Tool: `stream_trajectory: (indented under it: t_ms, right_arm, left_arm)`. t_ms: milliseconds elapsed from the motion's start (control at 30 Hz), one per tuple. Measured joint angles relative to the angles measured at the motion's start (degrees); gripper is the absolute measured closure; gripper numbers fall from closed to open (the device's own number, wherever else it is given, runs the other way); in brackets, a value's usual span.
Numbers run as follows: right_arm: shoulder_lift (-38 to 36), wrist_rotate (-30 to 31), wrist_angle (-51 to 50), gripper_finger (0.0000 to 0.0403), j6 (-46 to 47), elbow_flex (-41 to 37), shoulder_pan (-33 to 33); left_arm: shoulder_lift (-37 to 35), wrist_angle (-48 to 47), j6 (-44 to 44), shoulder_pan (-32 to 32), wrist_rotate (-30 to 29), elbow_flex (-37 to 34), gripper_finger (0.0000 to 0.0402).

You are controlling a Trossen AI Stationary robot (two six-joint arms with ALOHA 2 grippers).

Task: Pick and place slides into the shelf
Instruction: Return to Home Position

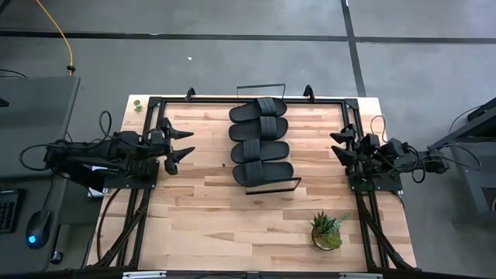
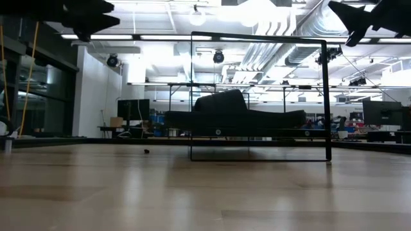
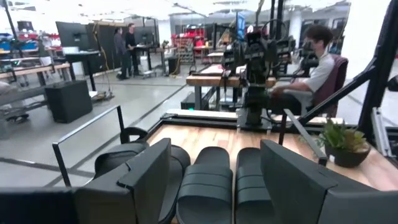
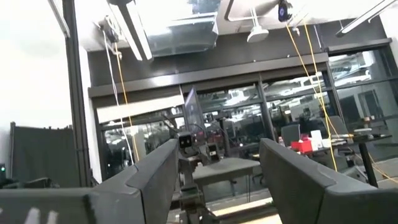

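Four black slides [image 1: 262,141] lie side by side in a row on the shelf [image 1: 271,187] at mid-desk [image 1: 201,225]. The shelf's board seems mostly hidden beneath them. The left hand [image 1: 191,142] and right hand [image 1: 335,144] hover at opposite desk edges, well apart from the slides, each with fingers apart.

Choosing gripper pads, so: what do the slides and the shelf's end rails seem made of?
The slides look like matte black moulded foam or rubber, judging by ribbed straps and no shine. The shelf's end rails look like thin black-coated metal wire.
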Motion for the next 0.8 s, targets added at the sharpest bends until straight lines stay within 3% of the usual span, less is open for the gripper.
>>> stream_trajectory:
  t_ms: [433, 800]
  right_arm:
    - [-0.1, 0.1, 2.9, 0.0187, -0.9, -3.1, 0.0]
    - [-0.1, 0.2, 1.2, 0.0187, -1.9, -3.1, 0.0]
  left_arm:
    - [-13.0, -0.7, -0.1, 0.0, 0.2, -7.4, 0.0172]
    - [-19.5, -1.8, -0.3, 0.0, 0.5, -11.1, 0.0172]
